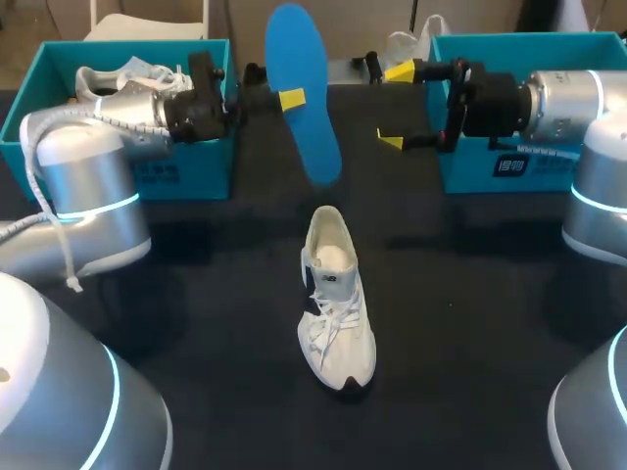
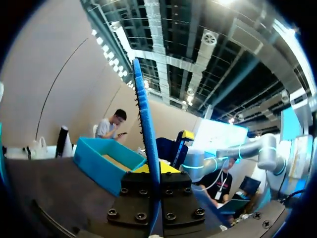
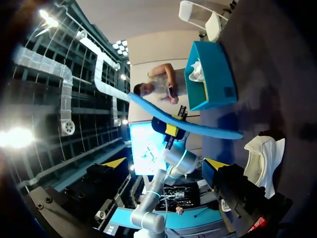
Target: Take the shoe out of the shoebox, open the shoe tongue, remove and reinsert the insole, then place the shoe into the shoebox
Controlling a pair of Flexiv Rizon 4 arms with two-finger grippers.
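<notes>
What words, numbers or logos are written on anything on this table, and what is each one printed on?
Nothing here can be read for certain.
Right box: a black label with white marks, too small to read.
Left box: faint print on its front, too blurred to read.
Shoe: a dark mark on its side, too small to read.
Blue insole: no writing shows.

The shoe [image 1: 335,299] sits alone mid-bench, with bare bench [image 1: 460,323] open to its left, right and near side. On the far side the insole [image 1: 306,127], clamped in the left claw [image 1: 292,98], hangs across the gap between the left shoebox [image 1: 186,176] and the right shoebox [image 1: 465,171]. The right claw [image 1: 395,106], fingers spread, stands just right of the insole, apart from it.
</notes>
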